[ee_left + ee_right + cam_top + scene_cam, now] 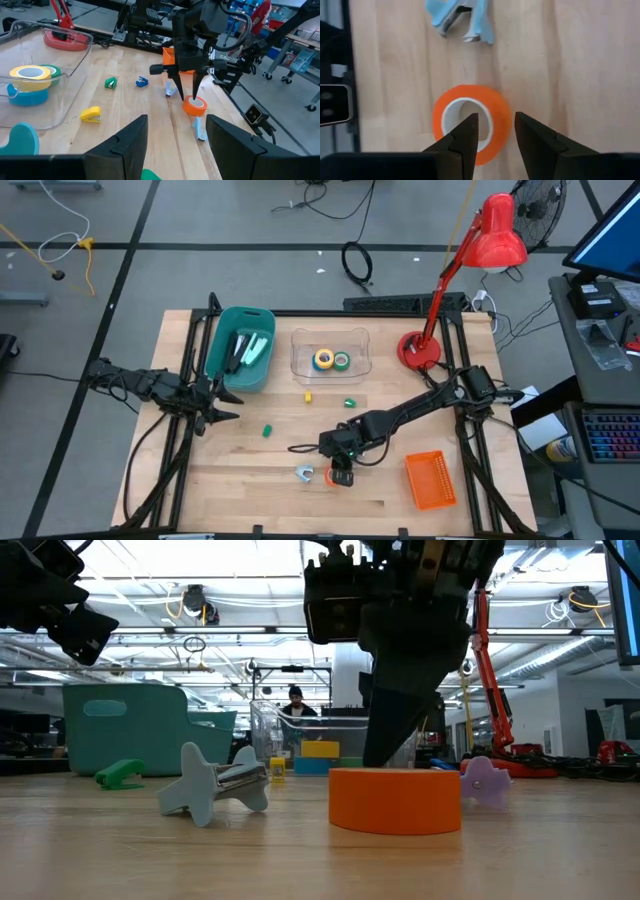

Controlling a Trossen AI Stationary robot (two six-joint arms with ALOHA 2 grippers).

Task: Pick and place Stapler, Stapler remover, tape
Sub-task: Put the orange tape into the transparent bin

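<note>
The right gripper (pixel 492 131) stands near the table's (pixel 240 480) front edge, its 2 fingers astride the orange tape's (pixel 470 123) wall, not visibly pinching it.

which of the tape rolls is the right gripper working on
The orange tape roll, lying flat on the bare wooden table: the right gripper straddles its wall, one finger inside its hollow. The yellow, blue and green rolls sit in the clear plastic container.

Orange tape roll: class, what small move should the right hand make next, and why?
Probably close. The right hand is open over the orange tape roll, one finger inside its hollow centre and the other outside its wall, so closing should pinch that wall. The roll sits flat on the table.
</note>
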